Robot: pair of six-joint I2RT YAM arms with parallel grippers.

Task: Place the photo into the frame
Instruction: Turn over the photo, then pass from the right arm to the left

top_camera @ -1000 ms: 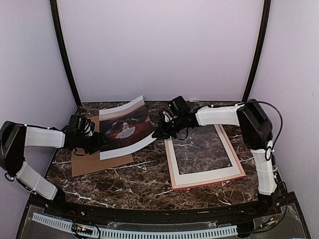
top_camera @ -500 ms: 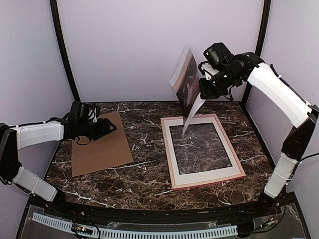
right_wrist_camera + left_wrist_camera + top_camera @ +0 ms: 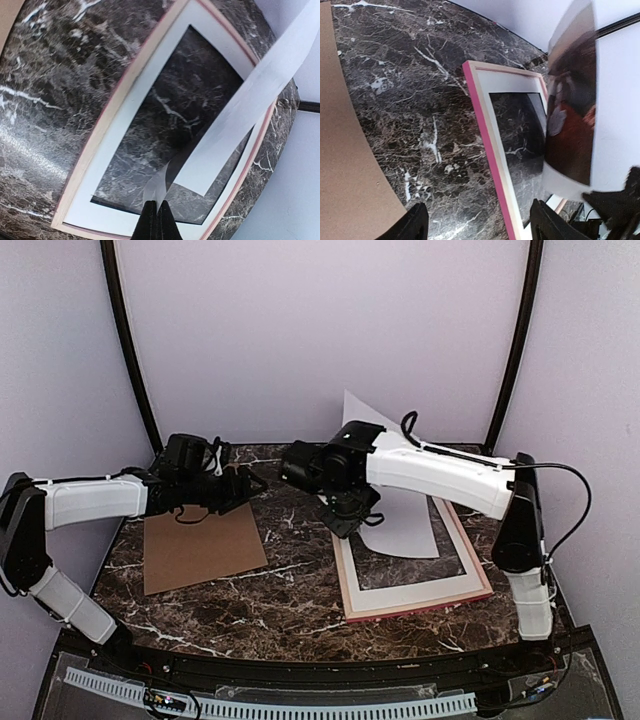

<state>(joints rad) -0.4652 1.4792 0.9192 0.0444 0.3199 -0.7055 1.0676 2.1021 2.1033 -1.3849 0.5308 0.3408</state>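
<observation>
The photo [image 3: 400, 530] hangs tilted over the frame [image 3: 420, 592], its white back toward the top camera and its lower edge down inside the frame's opening. My right gripper [image 3: 345, 520] is shut on its near-left corner; in the right wrist view the fingertips [image 3: 156, 222] pinch the curled corner of the photo [image 3: 250, 100] above the frame [image 3: 125, 100]. My left gripper [image 3: 250, 483] hovers open and empty left of the frame. Its wrist view shows the frame's pink edge [image 3: 490, 145] and the photo's printed brown side [image 3: 570, 125] beyond the open gripper [image 3: 480, 227].
A brown cardboard backing board [image 3: 200, 545] lies flat on the dark marble table [image 3: 290, 610], left of the frame and under my left arm; it shows in the left wrist view too [image 3: 340, 165]. Pale walls and two black poles [image 3: 130, 350] close in the back.
My right arm has swung down from high up, bringing the photo onto the frame with its white back up. My left gripper has moved right and opened wider.
</observation>
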